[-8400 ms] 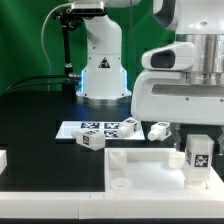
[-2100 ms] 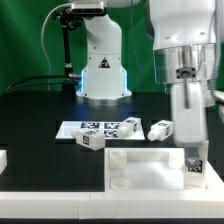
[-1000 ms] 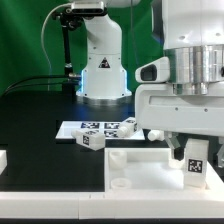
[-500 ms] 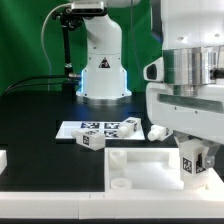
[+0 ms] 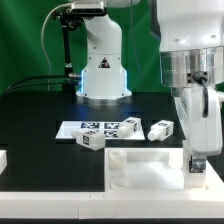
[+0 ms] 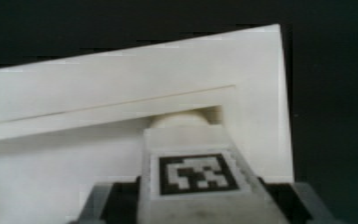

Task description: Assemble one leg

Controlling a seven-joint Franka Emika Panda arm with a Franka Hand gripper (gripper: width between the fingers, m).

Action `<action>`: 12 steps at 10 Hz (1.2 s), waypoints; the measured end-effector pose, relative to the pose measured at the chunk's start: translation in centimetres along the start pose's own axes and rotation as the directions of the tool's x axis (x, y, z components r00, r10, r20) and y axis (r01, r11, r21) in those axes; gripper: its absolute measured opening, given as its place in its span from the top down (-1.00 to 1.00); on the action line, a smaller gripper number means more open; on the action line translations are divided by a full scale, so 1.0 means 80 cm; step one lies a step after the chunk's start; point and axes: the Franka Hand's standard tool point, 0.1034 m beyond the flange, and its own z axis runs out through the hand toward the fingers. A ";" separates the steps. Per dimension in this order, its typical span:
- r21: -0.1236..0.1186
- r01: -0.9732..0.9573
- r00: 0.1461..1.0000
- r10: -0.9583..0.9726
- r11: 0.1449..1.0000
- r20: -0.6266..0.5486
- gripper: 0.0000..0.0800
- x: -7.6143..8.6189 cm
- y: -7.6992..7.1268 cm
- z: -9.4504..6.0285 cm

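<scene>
My gripper (image 5: 196,158) hangs over the large white square tray (image 5: 135,172) at its corner on the exterior view's right, turned edge-on to that camera. It is shut on a leg (image 5: 198,167), a small white block that is mostly hidden behind the fingers there. In the wrist view the leg (image 6: 197,150) shows a black-and-white tag and sits between my two dark fingers (image 6: 108,205), with its far end against the tray's corner (image 6: 87,110). I cannot tell how deep it is seated.
The marker board (image 5: 100,127) lies behind the tray. One loose leg (image 5: 92,140) lies at its front and another (image 5: 160,129) at its end on the exterior view's right. A white part (image 5: 3,160) shows at the left edge. The arm's base (image 5: 102,75) stands at the back.
The wrist has turned about its vertical axis, from broad side to narrow side toward the camera, with the leg held at the same tray corner. The loose parts have not moved.
</scene>
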 end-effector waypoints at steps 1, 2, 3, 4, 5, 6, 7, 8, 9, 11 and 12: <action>-0.001 0.084 0.996 -0.084 0.996 -0.005 0.29 0.000 0.000 0.000; 0.002 0.276 0.961 -0.276 0.961 -0.008 0.10 -0.002 0.000 -0.002; 0.011 0.476 0.879 -0.476 0.879 -0.010 -0.36 -0.005 -0.001 -0.005; 0.013 0.597 0.803 -0.597 0.802 -0.009 -0.36 -0.008 0.000 -0.007; 0.007 0.626 0.780 -0.626 0.780 -0.014 -0.54 -0.016 0.003 -0.009; 0.004 0.667 0.745 -0.667 0.745 -0.015 -0.61 -0.012 0.003 -0.007; 0.001 0.710 0.704 -0.710 0.704 -0.017 -0.62 -0.009 0.003 -0.007; -0.008 0.781 0.624 -0.781 0.624 -0.025 -0.62 -0.007 0.002 -0.007; -0.030 0.914 0.404 -0.914 0.406 -0.037 -0.62 -0.002 -0.001 -0.008; -0.039 0.973 0.227 -0.973 0.229 -0.039 -0.62 0.000 -0.004 -0.009; -0.040 0.964 0.261 -0.964 0.263 -0.040 -0.62 0.001 -0.004 -0.008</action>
